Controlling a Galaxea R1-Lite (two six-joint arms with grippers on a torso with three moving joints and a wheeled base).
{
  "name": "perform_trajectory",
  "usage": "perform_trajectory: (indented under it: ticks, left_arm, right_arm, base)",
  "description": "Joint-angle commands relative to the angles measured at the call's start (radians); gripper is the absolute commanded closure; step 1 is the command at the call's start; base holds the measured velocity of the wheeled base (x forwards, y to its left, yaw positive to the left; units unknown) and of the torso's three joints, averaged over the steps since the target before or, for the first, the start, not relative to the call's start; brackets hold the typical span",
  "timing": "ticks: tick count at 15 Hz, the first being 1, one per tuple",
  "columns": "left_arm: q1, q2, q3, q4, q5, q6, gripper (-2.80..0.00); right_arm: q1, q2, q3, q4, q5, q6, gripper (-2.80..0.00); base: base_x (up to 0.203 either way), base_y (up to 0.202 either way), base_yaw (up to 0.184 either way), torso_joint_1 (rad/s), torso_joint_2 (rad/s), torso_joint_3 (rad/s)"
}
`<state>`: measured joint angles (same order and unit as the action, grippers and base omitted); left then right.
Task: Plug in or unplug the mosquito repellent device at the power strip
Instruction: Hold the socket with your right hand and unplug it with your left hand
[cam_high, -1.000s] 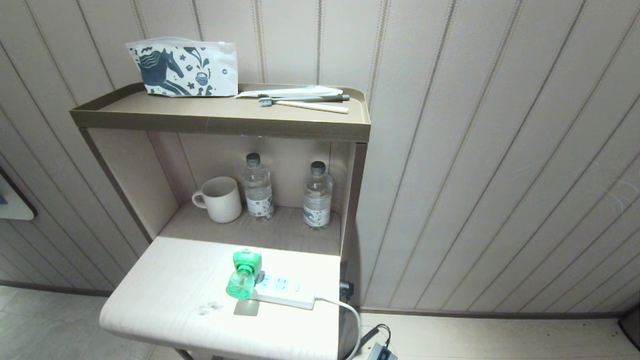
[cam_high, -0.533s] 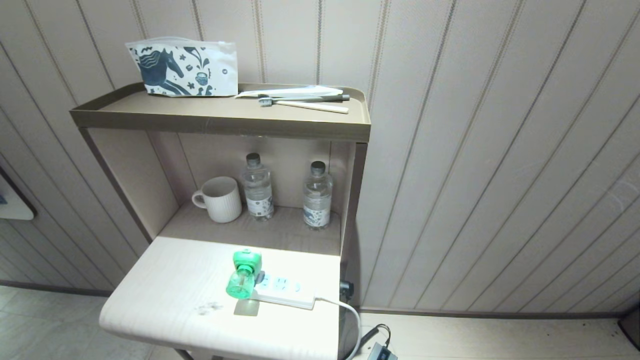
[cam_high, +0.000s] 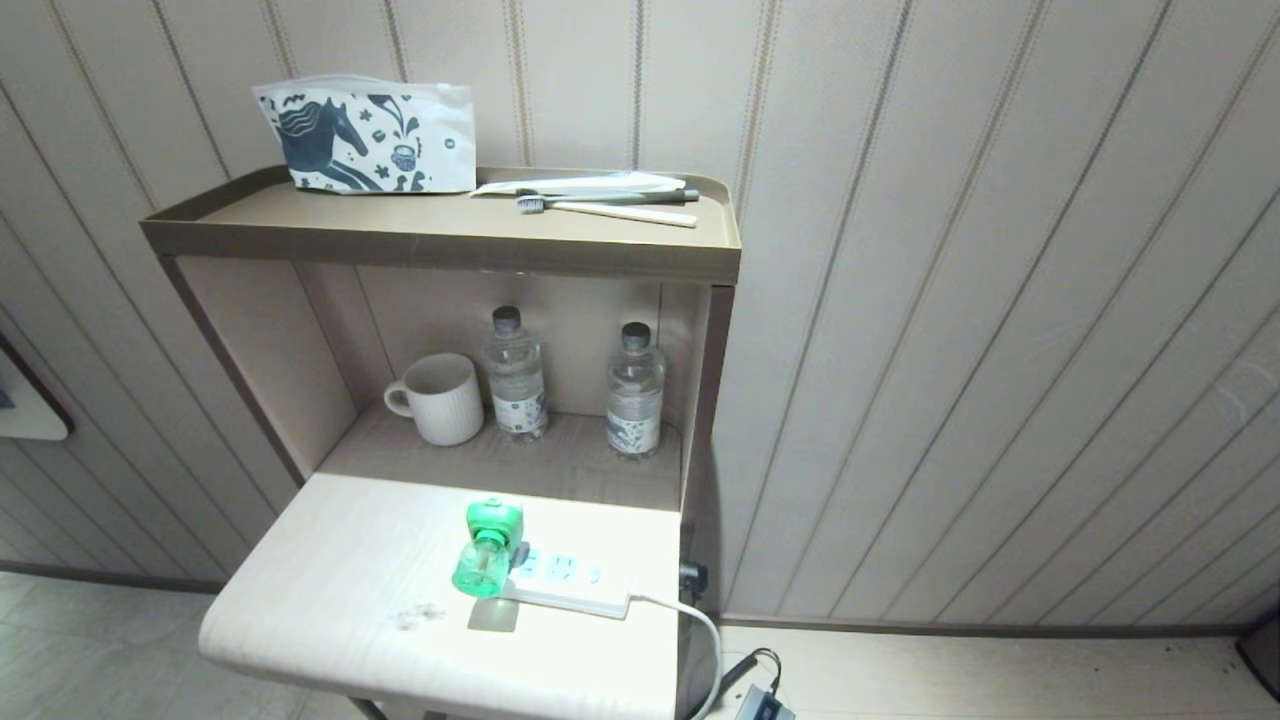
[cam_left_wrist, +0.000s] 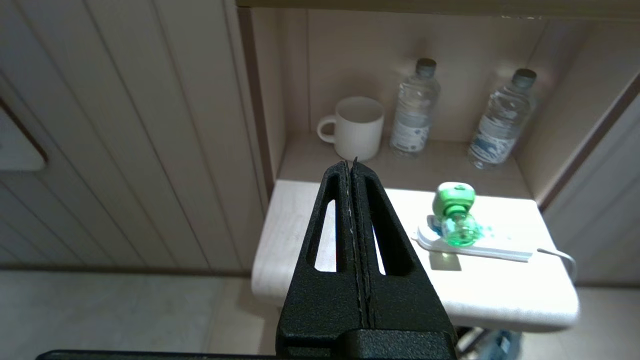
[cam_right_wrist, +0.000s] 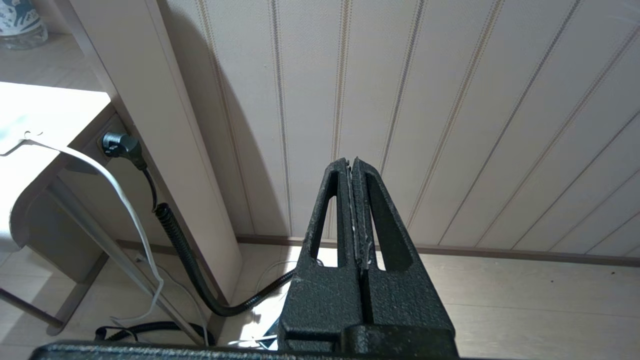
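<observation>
On the white table (cam_high: 330, 560), the mosquito repellent device (cam_high: 487, 548) sits plugged into the power strip (cam_high: 570, 585). The left gripper (cam_left_wrist: 354, 165) and right gripper (cam_right_wrist: 351, 162) are both closed, empty and well apart from it. Pulling at an angle could drag the unsecured strip along.

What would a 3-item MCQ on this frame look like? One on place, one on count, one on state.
1. The mosquito repellent device sits:
A. on the top shelf
B. at the power strip's end on the white tabletop
C. inside the mug

2. Water bottles in the niche:
A. one
B. two
C. three

3. The left gripper is:
A. shut, empty
B. wide open
C. clamped on the device

Key: 1 B, it stands on the strip's left end; 2 B, two stand beside the mug; 3 A, its fingers meet with nothing between.
</observation>
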<state>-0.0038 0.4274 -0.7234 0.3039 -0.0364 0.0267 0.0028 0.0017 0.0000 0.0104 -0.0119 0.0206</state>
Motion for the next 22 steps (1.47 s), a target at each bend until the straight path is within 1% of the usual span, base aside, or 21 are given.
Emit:
perform_trajectory:
  ticks: [1,2,3,4,6,7,8,10,11,13,14,17,22]
  left_arm:
    - [-0.005,0.281,-0.209,0.130,-0.018,-0.013,0.00]
    - [-0.019,0.371,-0.325,0.234,-0.037,-0.035,0.00]
    - [-0.053,0.467,-0.447,0.365,-0.054,-0.077,0.00]
    - [-0.115,0.562,-0.540,0.504,-0.067,-0.129,0.00]
    - [-0.314,0.695,-0.642,0.718,-0.084,-0.231,0.00]
    - [-0.409,0.760,-0.666,0.784,-0.089,-0.271,0.00]
    - [-0.480,0.836,-0.666,0.805,-0.093,-0.298,0.00]
    - [-0.565,0.962,-0.667,0.835,-0.100,-0.339,0.00]
    - [-0.597,1.007,-0.666,0.841,-0.100,-0.353,-2.80]
    - [-0.625,1.072,-0.682,0.815,-0.082,-0.372,-2.80]
    - [-0.627,1.096,-0.693,0.795,-0.074,-0.391,-2.80]
    - [-0.631,1.261,-0.739,0.749,-0.036,-0.428,-2.80]
    - [-0.632,1.470,-0.779,0.668,0.057,-0.424,-2.80]
  right_arm:
    - [0.000,0.001,0.000,-0.001,0.000,-0.001,0.00]
    - [0.000,0.001,0.000,-0.001,0.001,-0.001,0.00]
    - [0.000,0.001,0.000,-0.001,0.001,-0.002,0.00]
    - [0.000,0.001,0.000,-0.001,0.001,-0.002,0.00]
    - [0.000,0.001,0.000,-0.001,0.001,-0.002,0.00]
    - [0.000,0.001,0.000,-0.001,0.001,-0.002,0.00]
    - [0.000,0.001,0.000,-0.001,0.001,-0.002,0.00]
    - [0.000,0.001,0.000,-0.003,0.003,-0.011,0.00]
    - [0.000,0.001,-0.002,-0.001,0.003,-0.013,0.00]
    - [0.000,0.001,-0.002,-0.001,0.003,-0.011,0.00]
    - [0.000,0.001,-0.002,-0.001,0.003,-0.011,0.00]
    - [0.000,0.001,0.000,-0.004,0.006,-0.011,0.00]
    - [0.000,0.001,0.000,-0.003,0.003,-0.010,0.00]
  base:
    - [0.000,0.000,0.000,0.000,0.00,0.000]
    - [0.000,0.000,0.000,0.000,0.00,0.000]
    - [0.000,0.000,0.000,0.000,0.00,0.000]
    - [0.000,0.000,0.000,0.000,0.00,0.000]
    - [0.000,0.000,0.000,0.000,0.00,0.000]
    - [0.000,0.000,0.000,0.000,0.00,0.000]
    - [0.000,0.000,0.000,0.000,0.00,0.000]
    - [0.000,0.000,0.000,0.000,0.00,0.000]
    - [0.000,0.000,0.000,0.000,0.00,0.000]
    - [0.000,0.000,0.000,0.000,0.00,0.000]
    - [0.000,0.000,0.000,0.000,0.00,0.000]
    - [0.000,0.000,0.000,0.000,0.00,0.000]
    - [0.000,0.000,0.000,0.000,0.00,0.000]
